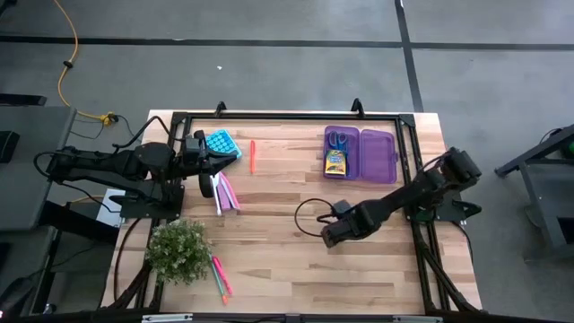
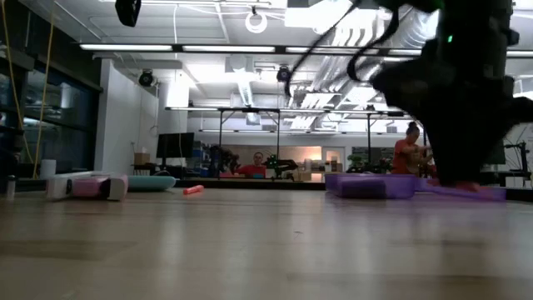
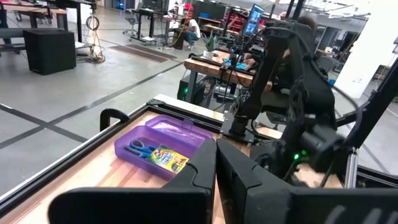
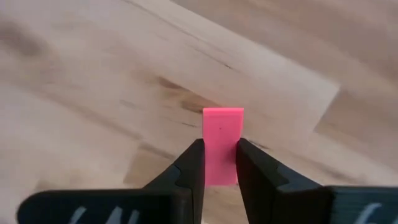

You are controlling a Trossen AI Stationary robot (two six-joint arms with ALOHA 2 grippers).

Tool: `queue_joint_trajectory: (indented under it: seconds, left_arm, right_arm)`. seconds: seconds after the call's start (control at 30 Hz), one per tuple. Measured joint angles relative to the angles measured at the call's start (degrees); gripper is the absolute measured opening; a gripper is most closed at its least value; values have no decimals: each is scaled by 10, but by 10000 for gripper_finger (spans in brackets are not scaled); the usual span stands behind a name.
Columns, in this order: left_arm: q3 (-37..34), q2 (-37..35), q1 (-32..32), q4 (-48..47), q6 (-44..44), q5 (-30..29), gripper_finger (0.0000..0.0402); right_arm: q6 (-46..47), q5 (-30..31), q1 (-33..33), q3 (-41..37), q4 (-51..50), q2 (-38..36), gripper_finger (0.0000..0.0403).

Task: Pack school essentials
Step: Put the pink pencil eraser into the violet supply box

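A small pink eraser (image 4: pixel 222 134) sits between the fingers of my right gripper (image 1: pixel 330 236), which is shut on it over the table's middle right. The open purple case (image 1: pixel 375 154) lies at the far right with the blue-handled scissors (image 1: pixel 338 139) and the yellow crayon box (image 1: pixel 335 164) inside. An orange pen (image 1: pixel 252 155) lies flat at the far middle. More pens (image 1: pixel 220 276) lie near the front left. My left gripper (image 3: pixel 216 167) is shut, empty and held level above the table's left side. My right gripper pinches the eraser's two long side edges (image 4: pixel 219 163) between its two fingers. The fingers come from above, pointing down. The eraser's free end (image 4: pixel 222 115) sticks out past the fingertips toward the table; whether it touches the wood, I cannot tell.
A bushy potted plant (image 1: pixel 179 249) stands at the front left. A light blue object (image 1: pixel 221 144) and pink and white items (image 1: pixel 224 193) lie by the left arm. Bare wood stretches between my right gripper and the case. People show in the room behind.
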Motion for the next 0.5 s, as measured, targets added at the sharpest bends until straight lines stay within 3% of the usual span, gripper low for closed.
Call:
queue_joint_trajectory:
  seconds: [0.33, 0.5]
  left_arm:
    - [0, 0, 0, 1, -14, 0, 0]
    - [0, 0, 0, 2, -16, 0, 0]
  right_arm:
    - [-320, 46, -7, 0, 34, -134, 67]
    - [-470, 52, -56, 0, 110, -180, 67]
